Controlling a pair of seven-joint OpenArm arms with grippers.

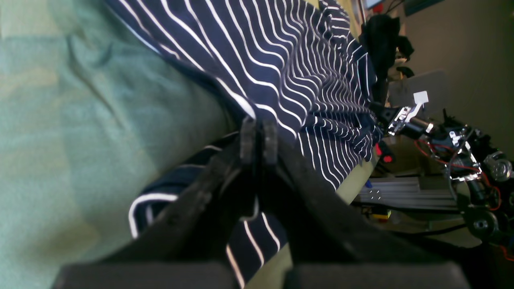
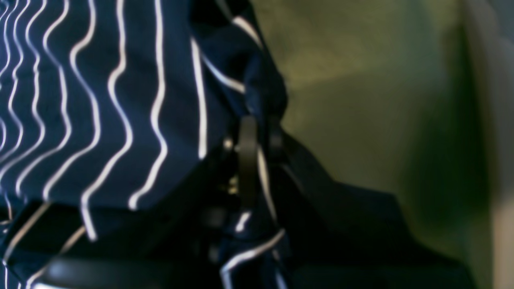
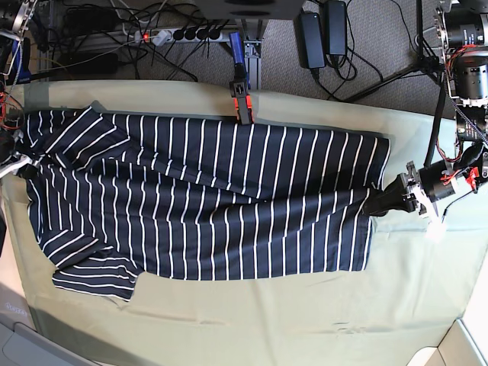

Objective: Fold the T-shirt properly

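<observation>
While T-shirt (image 3: 206,206) is partly lifted, left gripper (image 1: 259,138), right gripper (image 2: 259,140) pinch its edges.

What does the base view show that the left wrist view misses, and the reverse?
Only the base view shows the whole T-shirt partly lifted off the green cloth, both sleeves, and the orange clamp at the table edge. Only the left wrist view shows the left gripper up close, jaws shut on a pinched hem. Both show the striped shirt, the cloth and the left gripper at the hem.
</observation>
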